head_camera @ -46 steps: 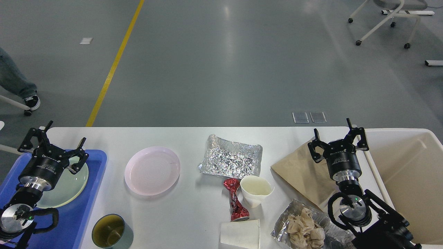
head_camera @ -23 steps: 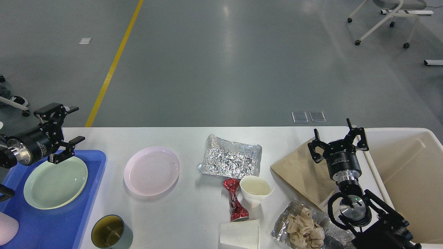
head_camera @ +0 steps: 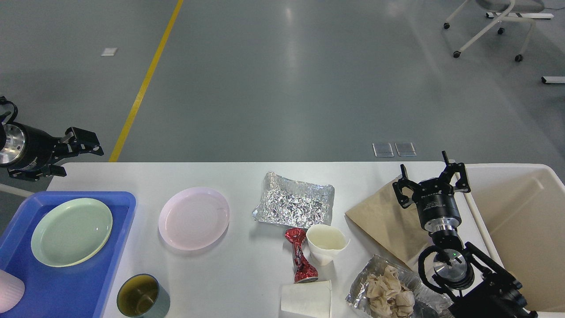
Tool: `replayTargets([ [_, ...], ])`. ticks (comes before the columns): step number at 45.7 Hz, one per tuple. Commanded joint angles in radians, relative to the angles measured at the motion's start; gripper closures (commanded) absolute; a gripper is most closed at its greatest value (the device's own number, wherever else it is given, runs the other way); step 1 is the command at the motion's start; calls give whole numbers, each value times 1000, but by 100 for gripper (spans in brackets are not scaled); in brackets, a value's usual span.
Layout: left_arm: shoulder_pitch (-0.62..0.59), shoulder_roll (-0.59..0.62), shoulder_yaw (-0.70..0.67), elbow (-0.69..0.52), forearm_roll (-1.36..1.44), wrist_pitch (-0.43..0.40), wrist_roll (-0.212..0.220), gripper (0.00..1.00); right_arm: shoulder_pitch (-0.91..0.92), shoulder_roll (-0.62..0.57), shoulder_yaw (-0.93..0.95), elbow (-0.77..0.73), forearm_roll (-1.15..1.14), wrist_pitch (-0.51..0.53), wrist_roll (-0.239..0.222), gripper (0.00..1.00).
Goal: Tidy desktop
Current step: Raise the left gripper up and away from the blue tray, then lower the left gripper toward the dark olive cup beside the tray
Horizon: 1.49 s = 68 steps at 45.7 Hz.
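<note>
While the right arm keeps exactly the pose it had half a second ago, the left arm has swung further out to the upper left of the frame, off the blue plastic tray [head_camera: 88,282] and now level with the far left corner of the wide white desktop [head_camera: 247,260], which fills the lower half of the frame. The left gripper [head_camera: 73,152] points rightward from the left edge, its two black fingers spread apart with nothing between them (one above, one below, seen side-on). A second ago it hung right over the pale green round plate [head_camera: 71,232]; that plate now lies fully uncovered in the tray, unmoved.

The right gripper [head_camera: 431,176] stands at the right of the frame, fingers apart and empty, above the far corner of the flat brown paper sheet [head_camera: 384,221], just beside the cream rectangular bin [head_camera: 525,212].

Nothing on the desktop has shifted. The pink round plate [head_camera: 194,218] lies left of centre, the crumpled sheet of silver foil [head_camera: 293,204] at centre. Below the foil, a twisted red foil wrapper [head_camera: 300,256] touches a dented white paper cup [head_camera: 326,243]. A second white paper cup [head_camera: 306,299] lies on its side at the bottom edge, beside a foil tray of crumpled brown tissue [head_camera: 388,291]. A grey-green cup stands at lower left, near the blue tray.
</note>
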State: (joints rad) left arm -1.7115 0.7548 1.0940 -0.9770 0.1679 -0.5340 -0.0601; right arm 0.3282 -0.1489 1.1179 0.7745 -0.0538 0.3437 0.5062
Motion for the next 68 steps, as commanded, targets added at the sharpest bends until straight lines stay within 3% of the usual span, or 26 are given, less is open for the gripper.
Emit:
replayTargets([
  [1,-128,-81,81,-127,-31,-11,-24,3,0,0,-1,0,0,0,0,0],
  [9,-383,-291,295,-320,-41,-66,-26,3,0,0,0,0,0,0,0,0],
  [15,-555,-397,374,-480,-44,-66,-26,3,0,0,-1,0,0,0,0,0],
  [28,-838,-561,415,-660,-272,-158,-6,4,0,0,-1,0,0,0,0,0],
  [35,-987,-600,428,-752,-419,-216,37,4,0,2,-1,-1,0,0,0,0],
  [39,-1049,-609,429,-781,-472,-253,39,4,0,0,0,-1,0,0,0,0],
  [51,-1047,-701,486,-783,-611,-270,34,3,0,0,0,0,0,0,0,0],
  [57,-1002,-704,446,-764,-591,-296,39,3,0,0,-1,0,0,0,0,0],
  [68,-974,-687,438,-738,-512,-271,42,4,0,0,-1,0,0,0,0,0],
])
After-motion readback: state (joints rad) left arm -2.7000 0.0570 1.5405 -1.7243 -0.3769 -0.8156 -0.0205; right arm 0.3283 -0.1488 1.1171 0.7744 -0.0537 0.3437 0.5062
